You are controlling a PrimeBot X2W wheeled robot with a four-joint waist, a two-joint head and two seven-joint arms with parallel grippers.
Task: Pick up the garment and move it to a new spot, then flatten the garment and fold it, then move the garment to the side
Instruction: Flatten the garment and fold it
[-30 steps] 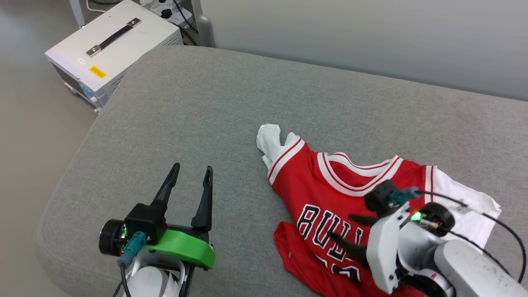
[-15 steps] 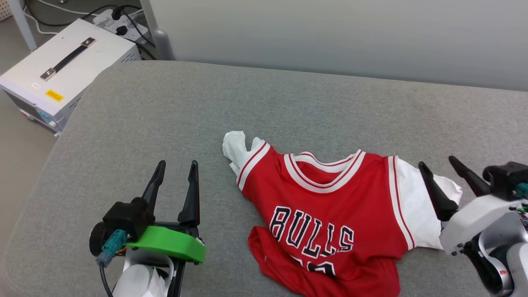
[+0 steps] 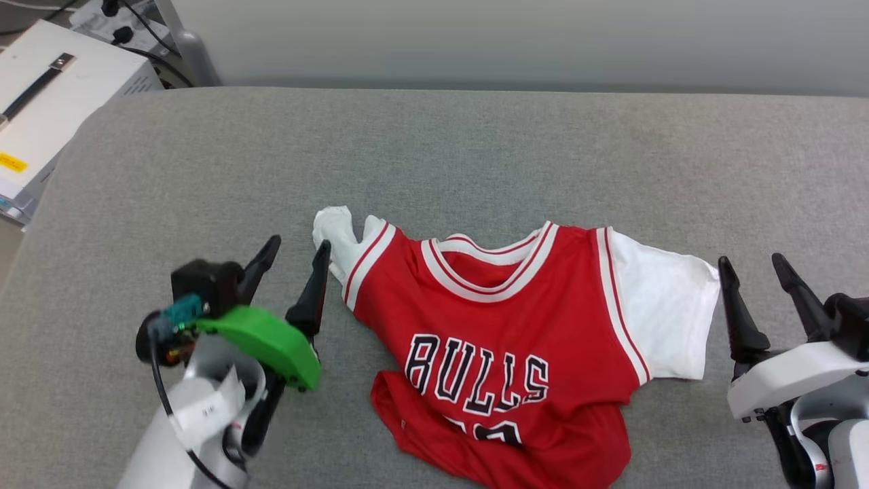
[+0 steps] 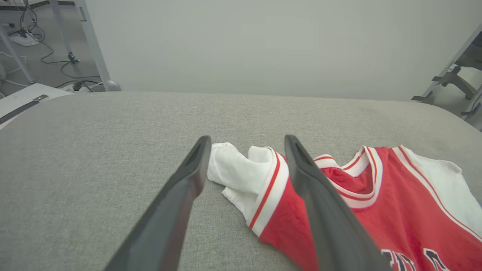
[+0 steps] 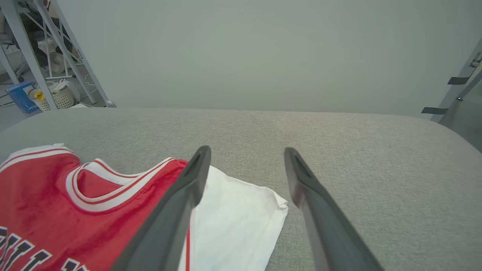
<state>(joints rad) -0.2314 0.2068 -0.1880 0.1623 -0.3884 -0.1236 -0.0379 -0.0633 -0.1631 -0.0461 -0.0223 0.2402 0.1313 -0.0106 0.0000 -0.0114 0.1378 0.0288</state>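
Observation:
The garment point(image 3: 516, 339), a red jersey with white sleeves and black "BULLS" lettering, lies front up on the grey padded surface point(image 3: 475, 156). Its lower hem is bunched and folded over at the near edge. Its left sleeve point(image 4: 233, 175) is crumpled; its right sleeve point(image 5: 233, 222) lies flat. My left gripper point(image 3: 297, 248) stands open just left of the crumpled sleeve, holding nothing. In the left wrist view that sleeve sits between the spread left gripper point(image 4: 245, 141). My right gripper point(image 3: 750, 263) is open just right of the flat sleeve, apart from it, seen spread in the right wrist view point(image 5: 246, 151).
A white box with a black handle point(image 3: 41, 102) stands off the surface's far left corner, with a power strip and cables point(image 3: 115, 17) behind it. A pale wall point(image 3: 516, 41) runs along the far edge. Metal frame legs and a basket point(image 5: 56, 98) stand on the floor.
The head camera has swung right, shifting the whole picture. My right arm has withdrawn from over the jersey to its right side. The left gripper has come up close to the crumpled sleeve.

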